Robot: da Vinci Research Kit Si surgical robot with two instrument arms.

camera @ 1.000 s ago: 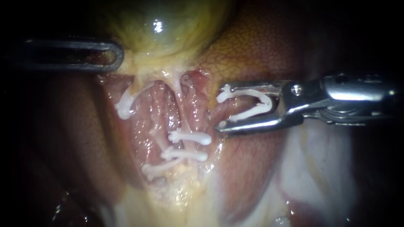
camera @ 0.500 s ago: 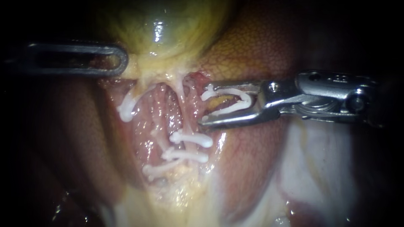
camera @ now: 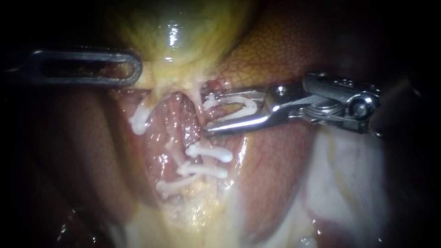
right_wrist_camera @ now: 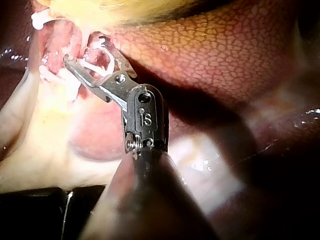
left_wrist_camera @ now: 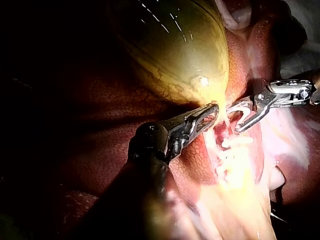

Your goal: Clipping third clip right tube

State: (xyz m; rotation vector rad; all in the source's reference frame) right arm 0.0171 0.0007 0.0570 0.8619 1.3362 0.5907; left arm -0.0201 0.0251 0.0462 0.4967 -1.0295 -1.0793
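The gallbladder (camera: 174,32) sits swollen and yellow-green, with the liver (camera: 285,50) beside it, and everything is happening just under its neck. The left instrument (camera: 135,69) has its windowed jaws closed on the gallbladder's lower edge; the left wrist view shows them pressed together on the yellow tissue there.

The right tube (camera: 198,103) runs down from the gallbladder's neck as a pale strand. The right instrument (camera: 210,113) has its jaws spread wide at that strand, close under the gallbladder. Cradled between them is a white clip (camera: 248,102), still a wide V, one leg lying along each jaw. Its open end reaches the tube, though I cannot tell whether the tube lies inside it.

Farther from the gallbladder, two closed clips (camera: 209,152) sit across the same tube, one below the other.
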